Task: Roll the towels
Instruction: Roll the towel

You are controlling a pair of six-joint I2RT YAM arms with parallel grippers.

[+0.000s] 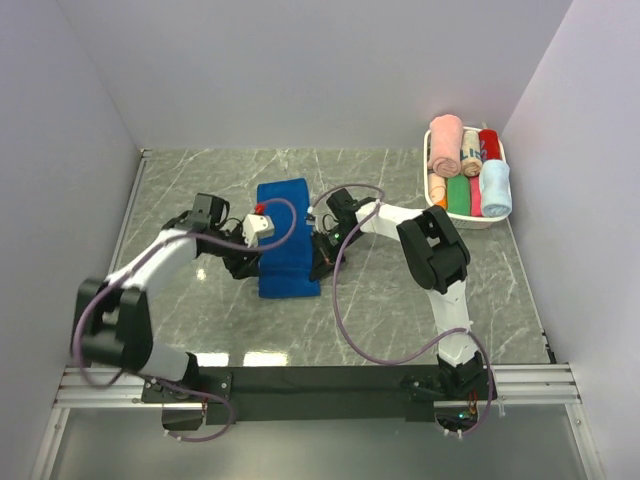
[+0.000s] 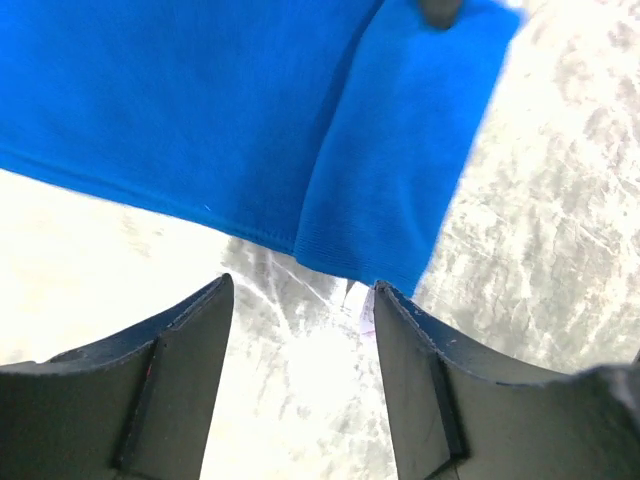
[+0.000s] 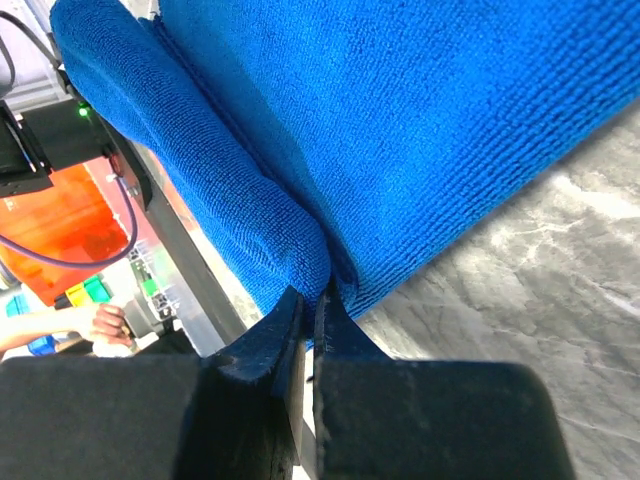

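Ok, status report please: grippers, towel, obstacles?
Left gripper: jaws open at blue towel corner. Right gripper: jaws shut on its folded edge. Basket stands well apart.

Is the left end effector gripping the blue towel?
No, the left end effector is open over the marble tabletop, at the royal blue towel's edge.

The top camera hung high over the near edge of the table (image 1: 180, 180), looking down on the whole scene from afar. The left wrist camera sat behind the left pincer (image 2: 302, 285), facing past its tips at the blue towel (image 2: 200, 100) just ahead. The right wrist camera looked along the right pincer (image 3: 312, 295), closer still, with the same towel at its tips. All three views shared that towel.
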